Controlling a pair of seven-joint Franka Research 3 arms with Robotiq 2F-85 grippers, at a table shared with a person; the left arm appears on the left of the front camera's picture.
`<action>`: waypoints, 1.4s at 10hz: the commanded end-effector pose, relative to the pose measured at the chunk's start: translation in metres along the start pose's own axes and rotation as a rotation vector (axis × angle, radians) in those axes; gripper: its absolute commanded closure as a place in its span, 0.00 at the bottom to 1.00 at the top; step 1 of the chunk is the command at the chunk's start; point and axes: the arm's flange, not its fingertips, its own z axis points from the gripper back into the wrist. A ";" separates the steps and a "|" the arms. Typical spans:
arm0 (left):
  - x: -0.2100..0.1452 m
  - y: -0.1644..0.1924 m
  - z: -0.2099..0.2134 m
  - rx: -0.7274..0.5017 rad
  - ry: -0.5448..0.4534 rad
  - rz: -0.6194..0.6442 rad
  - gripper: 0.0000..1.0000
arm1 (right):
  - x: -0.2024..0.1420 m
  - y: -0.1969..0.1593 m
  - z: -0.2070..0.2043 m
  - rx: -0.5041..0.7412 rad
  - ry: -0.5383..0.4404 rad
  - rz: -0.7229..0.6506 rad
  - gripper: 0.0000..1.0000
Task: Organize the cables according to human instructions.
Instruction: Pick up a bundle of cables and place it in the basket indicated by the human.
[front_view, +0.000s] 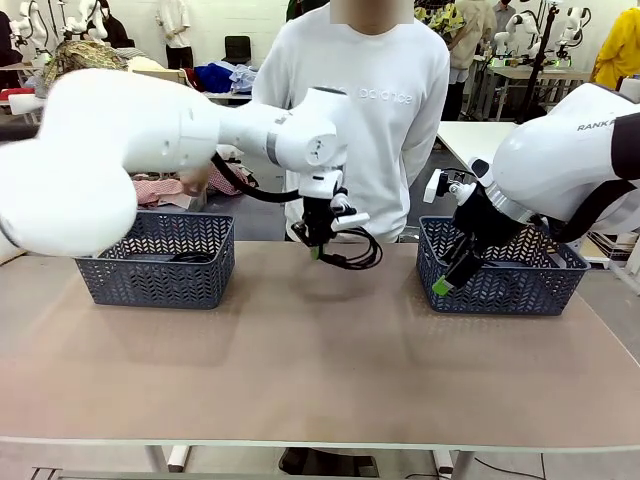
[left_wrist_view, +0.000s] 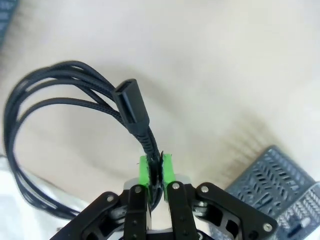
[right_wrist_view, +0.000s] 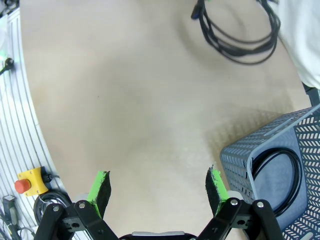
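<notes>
A coiled black cable (front_view: 357, 250) hangs just above the far middle of the table, with my left gripper (front_view: 315, 247) shut on it. In the left wrist view the green pads (left_wrist_view: 144, 170) pinch the cord just below its chunky plug (left_wrist_view: 132, 105), and the loops (left_wrist_view: 37, 95) sag to the left. My right gripper (front_view: 446, 281) stands open in front of the right basket (front_view: 500, 285), with nothing between its fingers (right_wrist_view: 101, 187). The held cable (right_wrist_view: 240, 37) appears farther off in the right wrist view. Another coil (right_wrist_view: 277, 172) lies in the right basket (right_wrist_view: 240, 155), and one (front_view: 190, 258) in the left basket (front_view: 155, 262).
A person in a white sweatshirt (front_view: 360, 100) stands at the far side of the table, right behind the held cable. A yellow box with a red stop button (right_wrist_view: 25, 182) sits off the table's edge. The near half of the tabletop (front_view: 320, 370) is bare.
</notes>
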 end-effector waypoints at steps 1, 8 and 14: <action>-0.004 -0.058 0.017 0.030 -0.056 0.134 1.00 | 0.000 0.000 0.001 -0.003 -0.002 -0.004 0.00; -0.066 -0.208 0.067 0.129 -0.006 0.398 1.00 | 0.000 0.000 0.001 -0.003 -0.002 -0.004 0.00; -0.131 -0.262 0.055 0.106 -0.007 0.555 1.00 | 0.000 0.000 0.001 -0.003 -0.002 -0.004 0.00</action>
